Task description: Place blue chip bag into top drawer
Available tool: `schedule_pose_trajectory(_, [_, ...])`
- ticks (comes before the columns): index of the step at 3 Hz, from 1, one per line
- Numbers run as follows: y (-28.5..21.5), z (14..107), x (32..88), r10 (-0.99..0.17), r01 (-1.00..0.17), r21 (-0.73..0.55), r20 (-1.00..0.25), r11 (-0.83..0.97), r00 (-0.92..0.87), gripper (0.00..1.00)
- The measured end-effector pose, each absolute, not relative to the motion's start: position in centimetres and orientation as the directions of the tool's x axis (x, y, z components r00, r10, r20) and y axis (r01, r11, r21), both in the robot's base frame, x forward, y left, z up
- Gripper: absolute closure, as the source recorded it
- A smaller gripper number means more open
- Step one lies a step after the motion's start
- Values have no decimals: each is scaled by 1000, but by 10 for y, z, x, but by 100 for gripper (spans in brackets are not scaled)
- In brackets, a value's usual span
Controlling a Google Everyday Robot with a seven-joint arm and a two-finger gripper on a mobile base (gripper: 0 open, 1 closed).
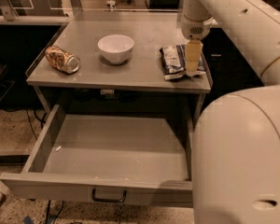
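The blue chip bag [174, 60] lies flat near the right front corner of the grey cabinet top [144, 31], dark blue with white patches. My gripper [192, 62] hangs straight down over the bag's right edge, its pale fingers reaching to the bag. The top drawer [113, 146] is pulled wide open below the cabinet top, with nothing in it but a few specks. Its black handle [108, 198] sits at the centre of the front panel.
A white bowl [115, 48] stands mid-top. An orange patterned can [61, 59] lies on its side at the left. My white arm and body fill the right side of the view. Chairs and desks stand behind the cabinet.
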State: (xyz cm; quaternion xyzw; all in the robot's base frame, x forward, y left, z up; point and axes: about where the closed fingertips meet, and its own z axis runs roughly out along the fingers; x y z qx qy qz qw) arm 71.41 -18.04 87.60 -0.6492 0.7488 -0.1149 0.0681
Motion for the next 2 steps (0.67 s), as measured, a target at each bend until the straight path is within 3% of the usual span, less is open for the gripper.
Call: schedule_pose_trajectory(2, [-189,855,730,-986,-959,-252,71,128,-150,0])
